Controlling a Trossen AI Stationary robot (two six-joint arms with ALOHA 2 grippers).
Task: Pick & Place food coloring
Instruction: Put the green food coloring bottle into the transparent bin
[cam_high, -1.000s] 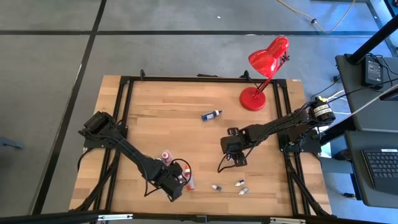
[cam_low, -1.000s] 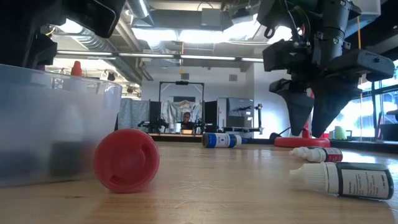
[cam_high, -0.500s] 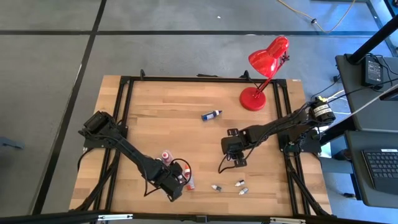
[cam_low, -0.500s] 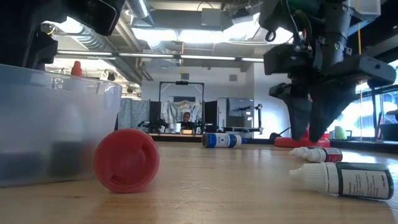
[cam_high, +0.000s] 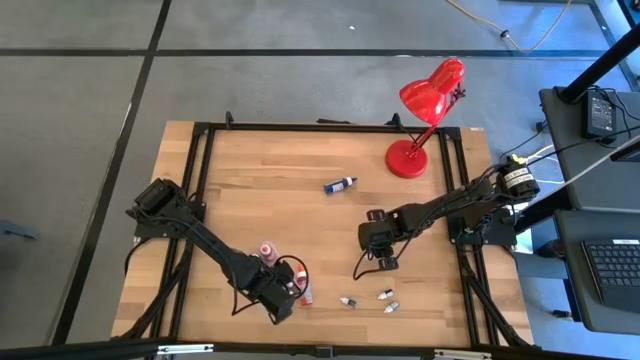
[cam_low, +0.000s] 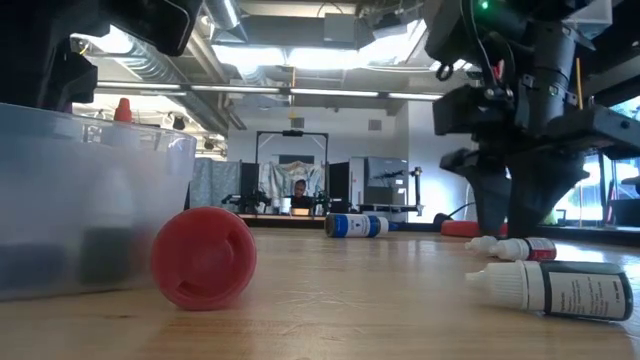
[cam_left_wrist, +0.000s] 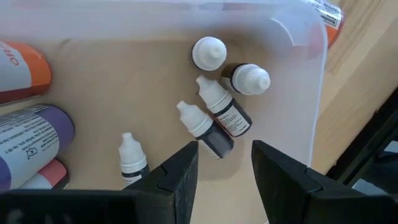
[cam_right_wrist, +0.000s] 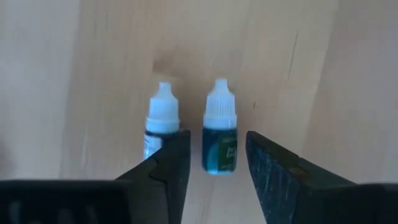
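Two dark fingers (cam_right_wrist: 168, 168) of the right gripper (cam_right_wrist: 214, 165) stand at a moderate gap on either side of a green-labelled dropper bottle (cam_right_wrist: 219, 137) lying on the wooden table (cam_right_wrist: 311, 62); contact with the bottle cannot be determined. A second white-capped bottle (cam_right_wrist: 161, 121) lies just beside the first, outside the fingers. In the high view, the right gripper (cam_high: 380, 262) sits low over the table toward its near right part, with its arm (cam_high: 440, 210) reaching in from the right edge. Three small bottles (cam_high: 384, 295) lie nearby on the wood toward the front edge. A blue bottle (cam_high: 340, 184) lies well apart toward the table's centre, and a red desk lamp (cam_high: 425, 110) stands at the far right corner.

The left gripper (cam_left_wrist: 224, 177) hovers over a clear plastic tray (cam_left_wrist: 308, 93), its fingers partly apart and holding nothing. Inside the tray lie several white-capped dropper bottles (cam_left_wrist: 221, 109), with larger orange and purple containers (cam_left_wrist: 31, 134) at one side. In the low view, a red bottle lies end-on on the table just beside the tray wall (cam_low: 90, 210), and two bottles (cam_low: 560, 287) lie near the right gripper.
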